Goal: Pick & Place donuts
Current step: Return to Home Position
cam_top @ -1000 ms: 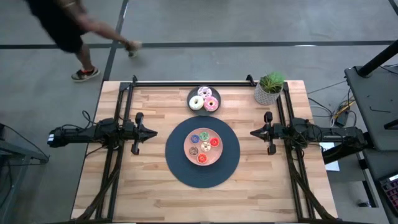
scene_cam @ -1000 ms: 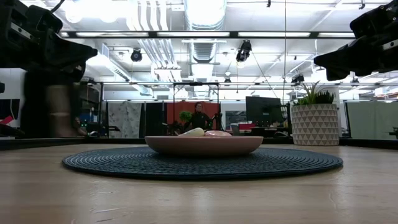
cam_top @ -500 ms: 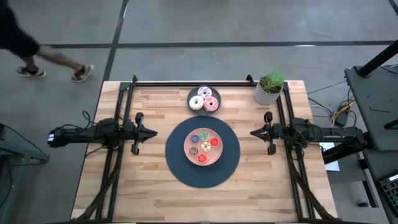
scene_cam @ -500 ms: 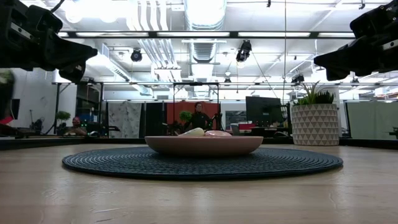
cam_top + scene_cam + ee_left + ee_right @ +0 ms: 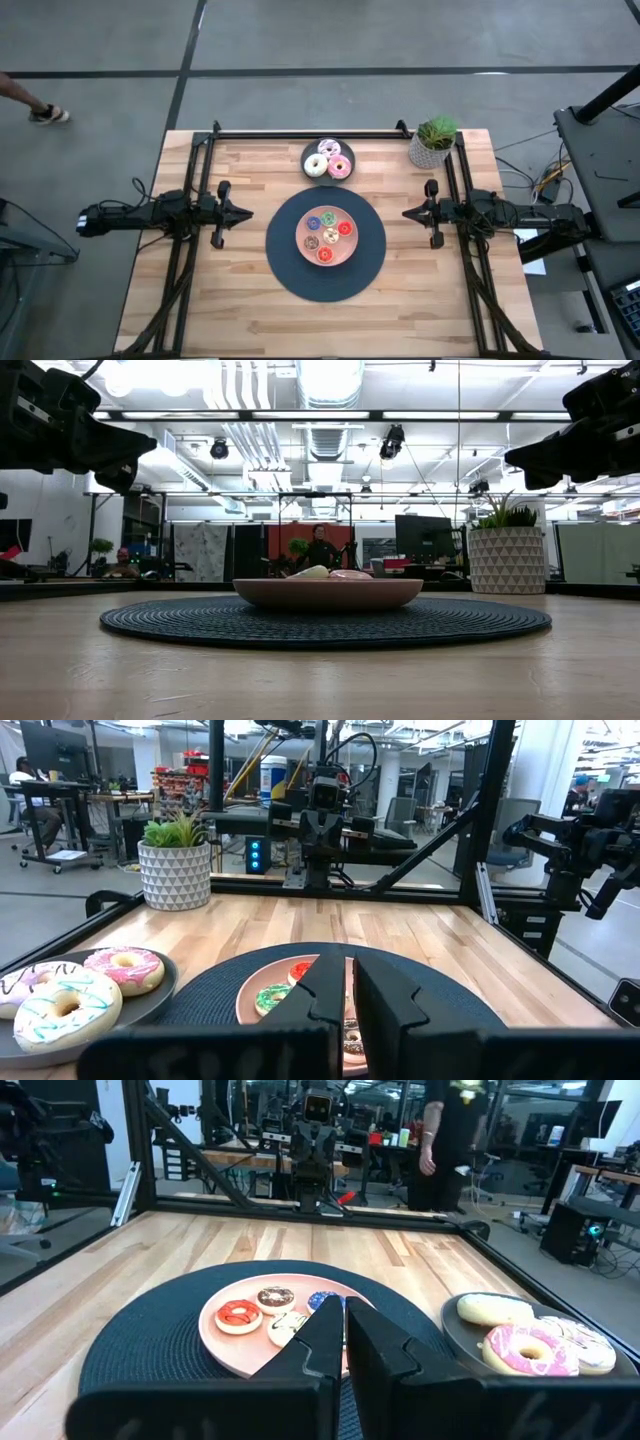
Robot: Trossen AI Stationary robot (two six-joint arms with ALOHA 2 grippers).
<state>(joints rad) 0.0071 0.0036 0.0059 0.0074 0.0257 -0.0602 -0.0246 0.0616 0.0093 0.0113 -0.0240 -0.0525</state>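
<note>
Several tiny donuts [image 5: 327,236], red, green, blue and brown among them, lie in a round pink plate [image 5: 309,251]. The plate stands on a dark round mat [image 5: 283,268] at the table's middle. Three larger donuts [image 5: 328,161], cream, pink and sprinkled, rest on a small dark grey plate [image 5: 309,149] near the far edge. My left gripper [image 5: 249,211] hovers left of the mat, shut, level, pointing at it. My right gripper [image 5: 405,212] mirrors it on the right, shut too. In the wrist views the shut fingers [image 5: 350,982] [image 5: 343,1318] point at the pink plate [image 5: 250,1005] [image 5: 215,1342].
A potted plant [image 5: 433,142] in a white patterned pot stands at the far right corner. A black frame rail [image 5: 300,133] runs along the far edge, with struts down both sides. Bare wood [image 5: 330,325] lies between the mat and the near edge.
Both arms have kept still and nothing on the table has moved. A person beyond the table's far left corner has walked off to the left, nearly out of the high view.
</note>
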